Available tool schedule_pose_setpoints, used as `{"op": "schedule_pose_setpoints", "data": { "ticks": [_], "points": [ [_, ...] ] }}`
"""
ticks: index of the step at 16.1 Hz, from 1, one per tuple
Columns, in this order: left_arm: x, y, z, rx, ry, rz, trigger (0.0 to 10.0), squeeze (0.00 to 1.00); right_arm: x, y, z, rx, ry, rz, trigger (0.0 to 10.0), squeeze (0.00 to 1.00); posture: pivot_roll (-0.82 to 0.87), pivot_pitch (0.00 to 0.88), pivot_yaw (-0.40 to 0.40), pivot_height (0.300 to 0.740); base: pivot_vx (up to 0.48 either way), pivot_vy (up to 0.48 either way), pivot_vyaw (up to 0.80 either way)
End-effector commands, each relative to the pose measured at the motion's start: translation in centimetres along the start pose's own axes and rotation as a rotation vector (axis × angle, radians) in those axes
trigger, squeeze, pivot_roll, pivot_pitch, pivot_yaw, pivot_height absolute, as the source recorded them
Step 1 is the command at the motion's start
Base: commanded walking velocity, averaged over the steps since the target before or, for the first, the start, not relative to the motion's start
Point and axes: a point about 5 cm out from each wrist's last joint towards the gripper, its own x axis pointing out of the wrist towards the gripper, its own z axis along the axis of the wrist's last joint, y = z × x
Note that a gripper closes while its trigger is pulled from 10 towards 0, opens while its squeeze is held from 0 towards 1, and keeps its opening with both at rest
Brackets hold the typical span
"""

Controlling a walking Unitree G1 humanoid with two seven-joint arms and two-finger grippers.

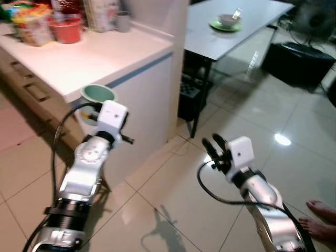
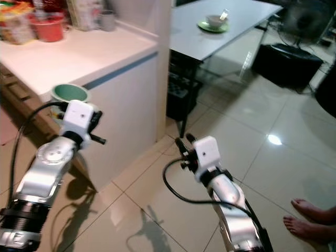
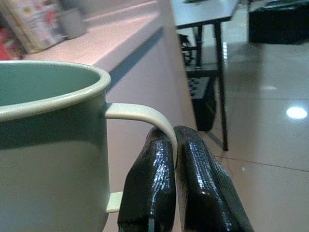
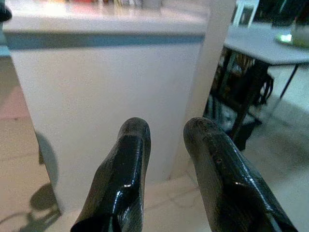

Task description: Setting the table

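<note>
Mug (image 3: 53,145) handle in left pincer (image 3: 175,145)

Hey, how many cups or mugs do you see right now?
2. A green mug is held by its handle in the left gripper; a grey cup stands on the counter. Others may be hidden.

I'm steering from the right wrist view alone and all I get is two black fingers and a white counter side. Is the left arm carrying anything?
Observer: Yes. The left gripper is shut on the handle of a green mug, held just off the counter's edge.
Operator: Is the mug level?
Observer: It looks upright, mouth up.
Operator: What's already on the dining table?
Observer: On the table, a small bowl sits on a green plate.
Operator: Anyone nearby?
Observer: A person's bare feet are on the floor to the robot's right, near the right gripper, which is open and empty.
</note>
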Motion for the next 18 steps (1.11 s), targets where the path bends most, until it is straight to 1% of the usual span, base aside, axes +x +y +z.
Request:
{"op": "schedule_pose_setpoints", "data": {
  "ticks": [1,7,8,9,11,15,16,18],
  "points": [
    [0.04,0.56,1.01,0.028,-0.034,0.012,10.0,0.0,0.34,-0.01,0.66,-0.009,-0.015,0.002,10.0,0.0,0.07,0.0,0.007,0.74,0.472,0.0,0.0],
    [0.02,0.28,0.8,0.023,-0.023,0.0,10.0,0.0,0.22,0.11,0.51,-0.007,-0.008,0.009,10.0,0.0,0.07,0.0,0.009,0.74,0.469,0.0,0.0],
    [-0.01,0.31,0.9,0.023,-0.041,0.012,10.0,0.0,0.22,0.12,0.45,-0.007,-0.005,0.011,10.0,0.0,0.07,0.0,0.008,0.74,0.458,0.0,0.0],
    [-0.02,0.33,0.8,-0.004,-0.032,0.019,10.0,0.0,0.23,0.12,0.41,-0.008,-0.003,0.012,10.0,0.0,0.07,0.0,0.008,0.74,0.0,0.0,0.0],
    [0.01,0.35,0.76,0.0,-0.029,0.031,10.0,0.0,0.23,0.09,0.32,-0.009,0.0,0.014,10.0,0.0,0.07,0.0,0.005,0.74,0.0,0.0,0.0],
    [0.07,0.08,0.98,0.01,-0.045,0.014,10.0,0.0,0.4,-0.1,0.22,-0.016,0.006,0.009,10.0,0.0,0.06,0.0,0.005,0.74,0.0,0.0,0.0],
    [0.11,0.06,1.0,-0.004,-0.049,0.016,10.0,0.0,0.4,-0.08,0.19,-0.017,0.007,0.011,10.0,0.0,0.06,0.0,0.007,0.74,0.0,-0.368,0.0],
    [0.23,0.02,1.2,0.008,-0.052,0.006,10.0,0.0,0.4,-0.05,0.18,-0.019,0.007,0.014,10.0,0.0,0.06,0.0,0.005,0.74,0.0,-0.48,0.0]
  ]
}}
